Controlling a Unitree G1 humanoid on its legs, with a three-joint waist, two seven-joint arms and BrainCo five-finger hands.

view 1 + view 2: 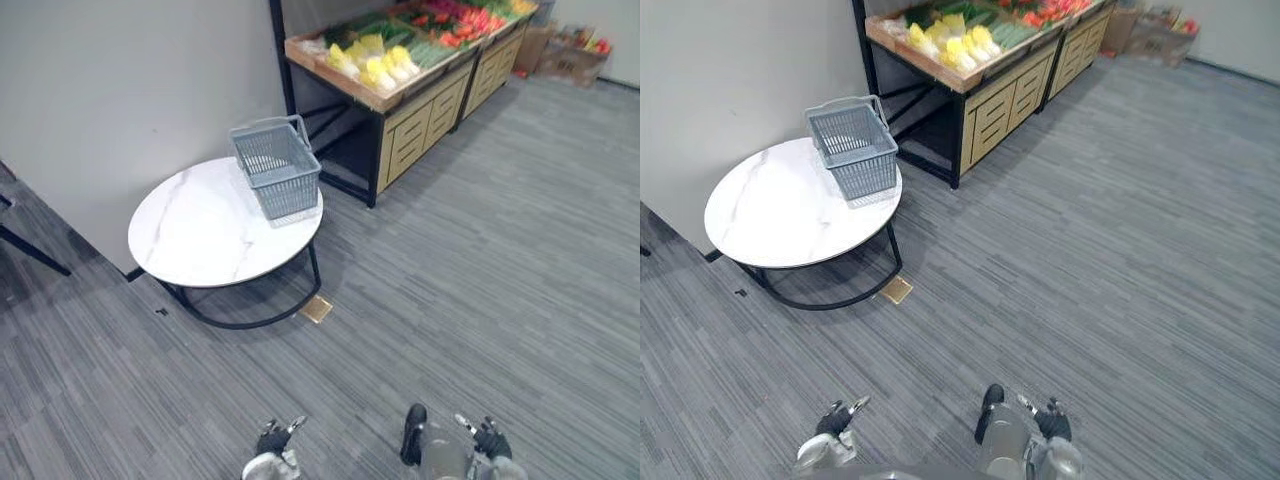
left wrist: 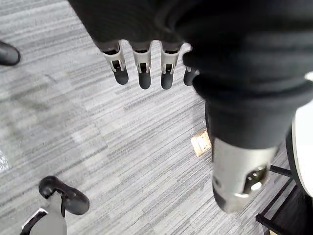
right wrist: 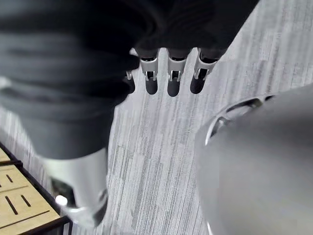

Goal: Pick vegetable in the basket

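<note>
A grey plastic basket (image 1: pixel 277 166) with its handle folded back stands empty on the far edge of a round white marble table (image 1: pixel 205 235). Vegetables lie on a wooden stand (image 1: pixel 400 115) behind it: pale yellow-green heads (image 1: pixel 375 62), green ones (image 1: pixel 425 50) and red ones (image 1: pixel 462 25). My left hand (image 1: pixel 272 440) and right hand (image 1: pixel 490 440) hang low at the bottom of the eye views, far from the table. The wrist views show the left hand's fingers (image 2: pixel 142 68) and the right hand's fingers (image 3: pixel 168 73) straight over the floor, holding nothing.
Grey striped carpet stretches between me and the table. A grey wall (image 1: pixel 120 90) runs behind the table on the left. A small brass floor plate (image 1: pixel 317 309) lies by the table's black frame. Cardboard boxes (image 1: pixel 570 55) stand at the far right.
</note>
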